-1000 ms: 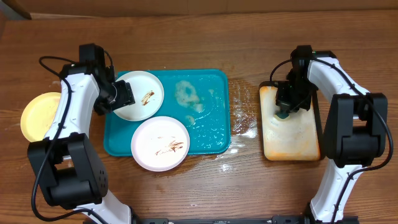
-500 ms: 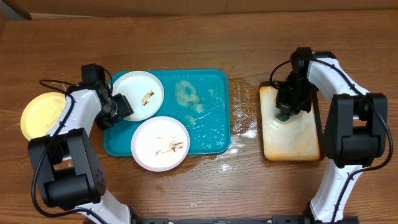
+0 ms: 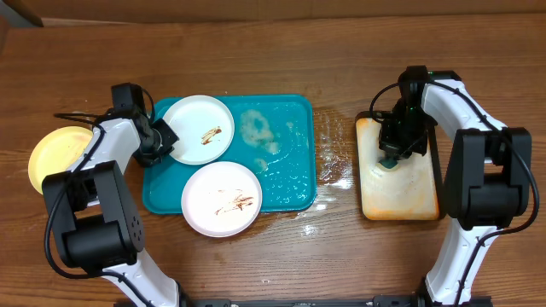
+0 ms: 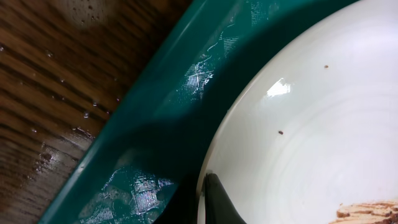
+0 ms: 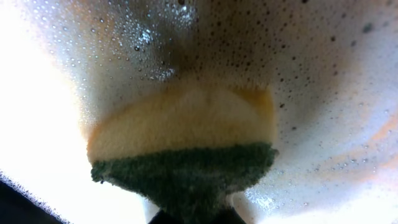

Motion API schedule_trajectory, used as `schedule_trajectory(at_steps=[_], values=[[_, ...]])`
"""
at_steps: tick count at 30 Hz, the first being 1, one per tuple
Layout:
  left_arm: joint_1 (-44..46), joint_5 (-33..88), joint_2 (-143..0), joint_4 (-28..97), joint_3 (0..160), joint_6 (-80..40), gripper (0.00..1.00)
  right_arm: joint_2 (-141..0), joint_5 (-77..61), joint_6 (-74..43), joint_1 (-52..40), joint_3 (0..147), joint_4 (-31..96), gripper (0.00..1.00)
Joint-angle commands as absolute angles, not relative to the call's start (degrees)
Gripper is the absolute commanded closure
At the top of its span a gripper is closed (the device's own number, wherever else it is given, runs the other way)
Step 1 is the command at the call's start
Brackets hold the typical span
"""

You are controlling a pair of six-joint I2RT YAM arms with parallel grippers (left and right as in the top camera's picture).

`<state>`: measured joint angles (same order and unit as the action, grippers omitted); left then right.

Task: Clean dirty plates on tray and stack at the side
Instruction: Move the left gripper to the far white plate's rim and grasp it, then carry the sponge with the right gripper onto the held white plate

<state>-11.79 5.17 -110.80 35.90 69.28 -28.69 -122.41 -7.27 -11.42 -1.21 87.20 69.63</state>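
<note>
left gripper (image 3: 166, 139) pinches left rim of upper white plate (image 3: 198, 130); plate lies to its right on teal tray (image 3: 294, 192). right gripper (image 3: 389, 156) clamps sponge (image 5: 186, 143) on beige tray (image 3: 409, 200), well apart.

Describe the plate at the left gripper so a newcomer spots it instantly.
Start at the big teal tray. Of two white plates on it, take the far white plate in the back-left corner, its rim at the left gripper. One small brown smear marks it; the near white plate overhangs the front rim.
</note>
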Motion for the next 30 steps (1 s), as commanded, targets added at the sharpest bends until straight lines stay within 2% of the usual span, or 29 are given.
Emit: schedule_trajectory(at_steps=[1, 11, 21, 30], values=[[-10.96, 4.60, -114.59, 38.06, 67.64, -29.54, 0.96, -120.95, -7.77, -10.83, -1.52, 86.37, 68.95, 0.96], [-4.86, 4.05, -105.41, 42.63, 72.62, -28.03, 0.96, -120.46, -7.60, -11.29, -1.54, 90.26, 67.02, 0.96], [-0.54, 3.44, -104.99, 43.92, 73.45, -28.12, 0.96, -115.26, -8.69, -10.68, -2.04, 101.34, 71.83, 0.96], [0.38, 3.01, -104.99, 43.99, 73.45, -26.15, 0.96, -114.06, -18.55, -9.78, -11.16, 101.32, 70.89, 0.96]])
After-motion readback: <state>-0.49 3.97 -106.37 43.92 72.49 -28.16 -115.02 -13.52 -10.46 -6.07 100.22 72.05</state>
